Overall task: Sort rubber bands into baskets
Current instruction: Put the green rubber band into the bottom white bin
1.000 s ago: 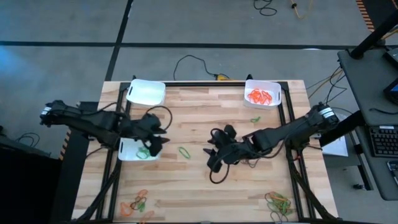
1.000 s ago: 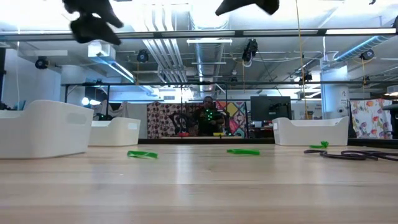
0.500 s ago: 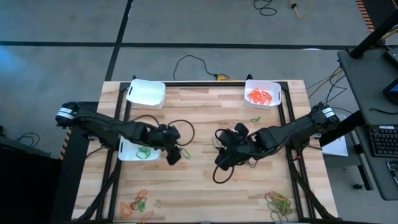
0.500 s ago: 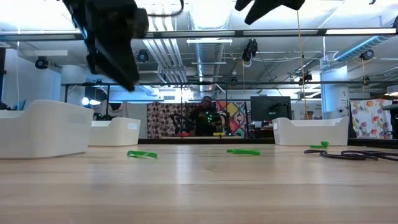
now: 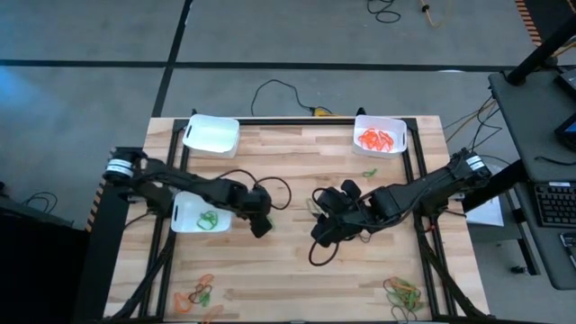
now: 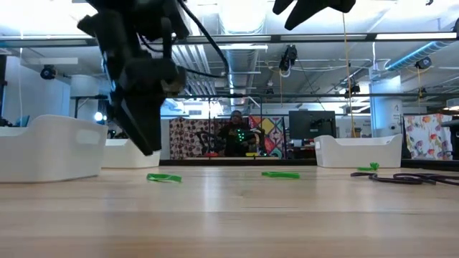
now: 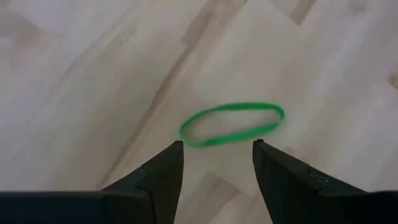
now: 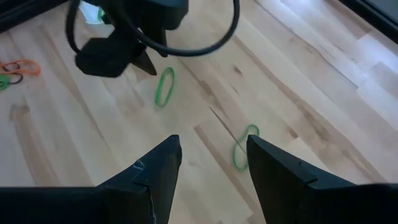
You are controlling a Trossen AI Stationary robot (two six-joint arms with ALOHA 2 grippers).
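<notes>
On the big wooden tabletop (image 5: 288, 270), one small white plastic basket (image 5: 380, 135) already has orange rubber bands in it and another white basket (image 5: 200, 216) has green ones, but little piles still wait near the front corners. The left gripper (image 7: 216, 152) hangs with its fingers apart and empty, just above a loose green rubber band (image 7: 231, 124). The right gripper (image 8: 211, 146) waits open and empty near the middle.
</notes>
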